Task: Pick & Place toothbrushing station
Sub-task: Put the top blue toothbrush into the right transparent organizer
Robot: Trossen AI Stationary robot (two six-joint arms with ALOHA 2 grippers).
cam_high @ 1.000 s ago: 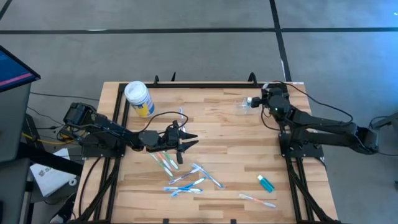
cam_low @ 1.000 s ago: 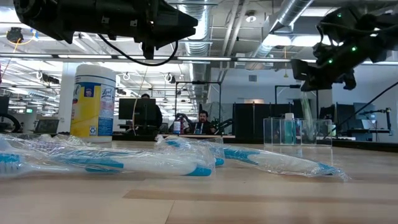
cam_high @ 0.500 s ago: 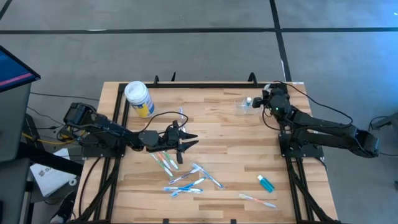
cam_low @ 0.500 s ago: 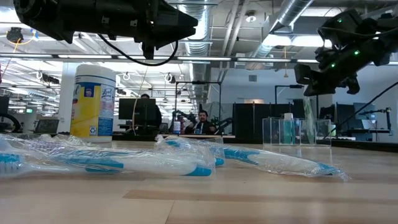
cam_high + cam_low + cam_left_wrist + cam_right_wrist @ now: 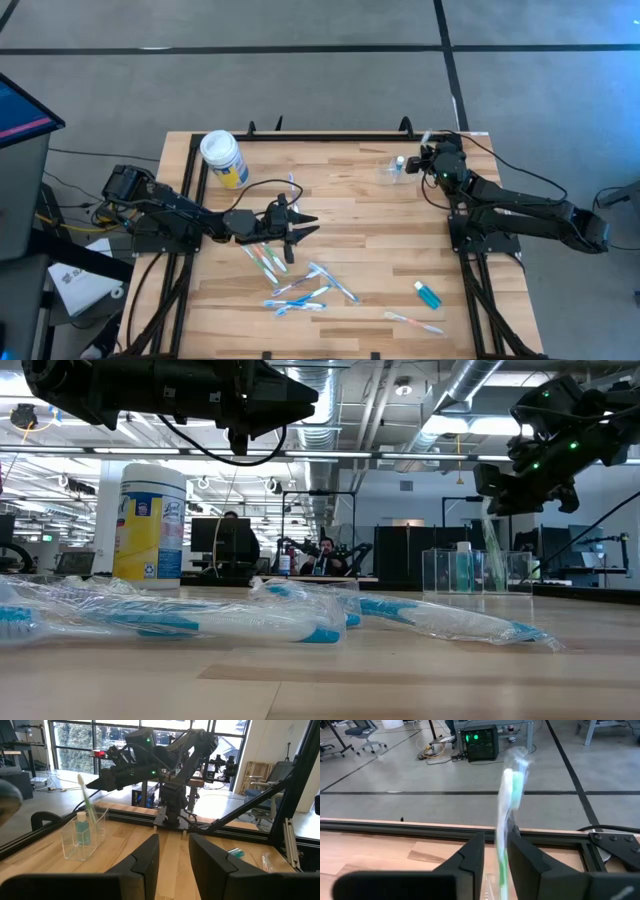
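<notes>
The toothbrushing station, a small clear cup, stands at the table's far right; it also shows in the left wrist view and the low view. A teal bottle and a wrapped toothbrush stand in it. My right gripper hovers above the cup, open, with that toothbrush rising between its fingers. My left gripper hangs open and level over the table's middle left, nothing between its fingers. My right gripper has the toothbrush's upper shaft between its two fingers, which come at it almost level from the table's right. I cannot tell whether either finger touches it. The brush stands upright with its lower end in the cup.
A white-lidded yellow-and-blue canister stands at the far left. Several wrapped toothbrushes lie below and in front of my left gripper. A teal bottle and one more brush lie near right. Black rails edge the table.
</notes>
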